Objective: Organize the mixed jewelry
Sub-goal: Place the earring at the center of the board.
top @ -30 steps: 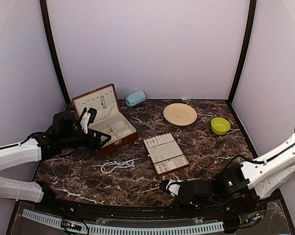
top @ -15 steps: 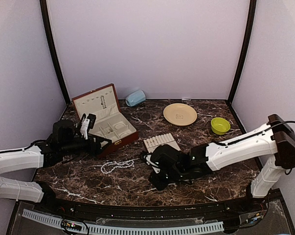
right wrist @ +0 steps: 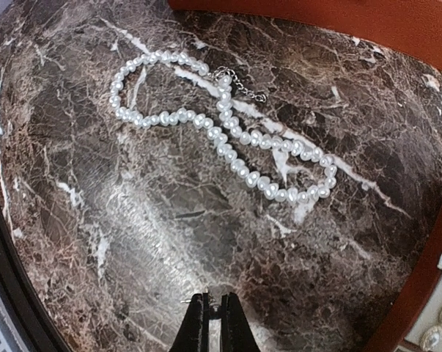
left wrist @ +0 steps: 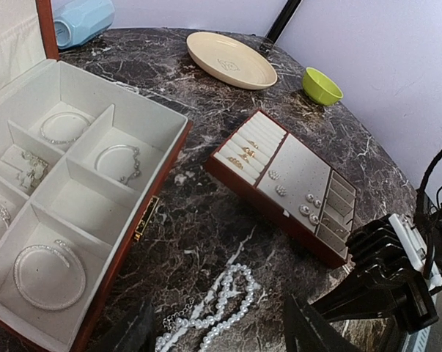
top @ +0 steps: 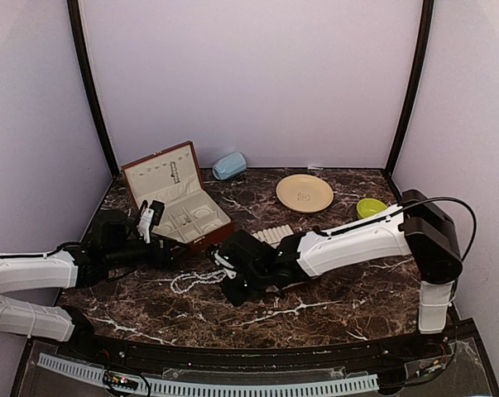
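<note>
Red-brown box (left wrist: 125,89) at the worktop's far-left corner holds bracelets (left wrist: 49,275), slotted tray (left wrist: 301,165) holds rings (left wrist: 244,155) and earrings (left wrist: 307,209); left claw (left wrist: 219,326) spread near the pearl strand (right wrist: 215,133), right claw (right wrist: 211,304) clenched.

Table (top: 348,289): dark marble, white veins.
Box (top: 191,217): red-brown, lid open, back left.
Pearl strand (right wrist: 228,139): looped on bare marble, just before the box.
Slotted tray (left wrist: 286,180): centre.
Plate (top: 304,193): cream, back.
Bowl (left wrist: 322,86): green, right of plate.
Cup (top: 229,165): pale blue, on its side.

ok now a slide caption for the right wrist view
Shut right gripper pointed toward the pearl strand, looped loose on the dark marble table beside the red-brown box.
</note>
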`<state>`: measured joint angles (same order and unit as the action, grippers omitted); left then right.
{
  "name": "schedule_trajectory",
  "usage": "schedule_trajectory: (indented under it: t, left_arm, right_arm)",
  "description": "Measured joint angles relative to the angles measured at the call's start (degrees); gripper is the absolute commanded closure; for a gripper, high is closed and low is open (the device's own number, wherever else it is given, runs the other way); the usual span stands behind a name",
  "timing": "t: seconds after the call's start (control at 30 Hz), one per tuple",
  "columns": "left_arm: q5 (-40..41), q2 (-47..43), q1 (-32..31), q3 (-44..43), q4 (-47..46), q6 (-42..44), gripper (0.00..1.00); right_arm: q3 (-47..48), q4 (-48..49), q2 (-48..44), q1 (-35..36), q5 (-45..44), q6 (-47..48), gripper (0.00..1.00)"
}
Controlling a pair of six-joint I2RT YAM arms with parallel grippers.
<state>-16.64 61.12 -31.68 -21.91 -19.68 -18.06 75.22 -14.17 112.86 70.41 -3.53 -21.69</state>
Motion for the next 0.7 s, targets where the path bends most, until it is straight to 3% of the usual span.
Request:
schedule_trajectory:
  t: [0.3,0.47,0.7]
  left_arm:
    - [-0.5,3.9,0.0,0.7,-0.5,0.0,0.38]
    - [0.4,5.4,-1.6,0.7,-0.8,0.0,0.38]
    - [4.9,9.1,-9.0,0.7,-1.4,-0.4,0.39]
  right_arm:
    - [2.1,-2.9,4.4,-0.3,-0.8,0.1,0.99]
    - [2.5,-3.6,4.5,-0.3,-1.2,-0.2,0.86]
    - [2.1,-3.3,4.2,-1.0,-1.2,-1.2,0.69]
